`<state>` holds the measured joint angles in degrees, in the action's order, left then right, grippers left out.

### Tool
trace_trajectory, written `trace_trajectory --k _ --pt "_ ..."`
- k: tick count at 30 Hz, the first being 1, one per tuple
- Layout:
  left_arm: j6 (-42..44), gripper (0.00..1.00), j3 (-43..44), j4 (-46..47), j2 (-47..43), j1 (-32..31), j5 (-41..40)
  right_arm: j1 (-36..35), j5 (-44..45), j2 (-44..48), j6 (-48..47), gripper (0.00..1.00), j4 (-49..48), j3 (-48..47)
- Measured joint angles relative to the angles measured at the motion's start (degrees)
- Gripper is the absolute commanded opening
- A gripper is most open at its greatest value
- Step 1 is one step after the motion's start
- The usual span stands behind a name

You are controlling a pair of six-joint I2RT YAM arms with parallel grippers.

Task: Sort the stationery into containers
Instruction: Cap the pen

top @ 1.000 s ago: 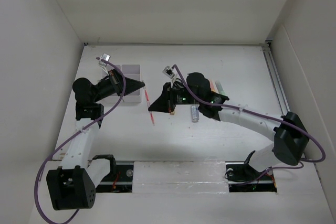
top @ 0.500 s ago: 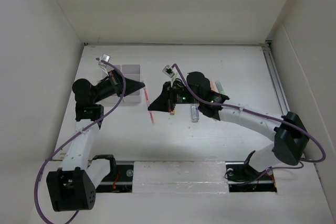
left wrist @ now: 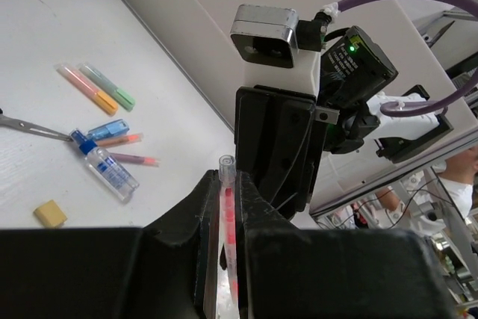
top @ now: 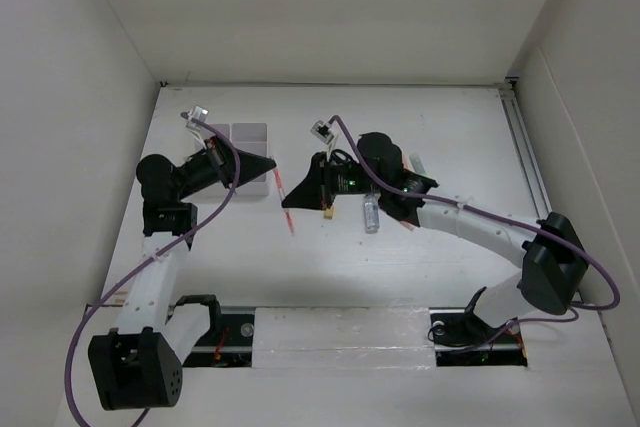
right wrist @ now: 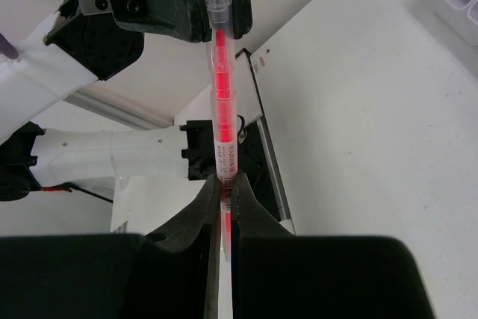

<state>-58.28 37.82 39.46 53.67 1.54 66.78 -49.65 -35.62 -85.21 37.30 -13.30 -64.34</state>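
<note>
White table (top: pixel 400 117) sits boxed in by plain white walls (top: pixel 330 7); a metal rail (top: pixel 522 147) lines its right edge.

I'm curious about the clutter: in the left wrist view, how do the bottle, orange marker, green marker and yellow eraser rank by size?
Largest: the bottle. Then orange marker and green marker, looking alike. Smallest: yellow eraser.

A thin red-pink pen (left wrist: pixel 228 218) vanishes at its lower end between the clamped fingers of the left gripper (left wrist: pixel 228 184). The right gripper (right wrist: pixel 224 183) hides a pen's base likewise, and these are one pen. The left gripper covers part of the white translucent plastic organizer (top: pixel 250 133) near the far left corner of the tabletop (top: pixel 450 117). The small grey-bladed scissors (left wrist: pixel 26 126) lose their handles at the frame edge.
</note>
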Motion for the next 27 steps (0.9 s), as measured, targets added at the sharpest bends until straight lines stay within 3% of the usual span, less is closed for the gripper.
trace_trajectory --k 15,27 --pt "2.6 0.00 -1.4 -0.2 -0.5 -1.6 -1.7 0.3 0.1 0.8 3.3 0.00 2.3 -0.1" --pt "-2.1 0.00 -2.1 2.9 3.1 -1.8 -0.4 0.9 2.9 2.2 -0.5 0.00 4.6 0.5"
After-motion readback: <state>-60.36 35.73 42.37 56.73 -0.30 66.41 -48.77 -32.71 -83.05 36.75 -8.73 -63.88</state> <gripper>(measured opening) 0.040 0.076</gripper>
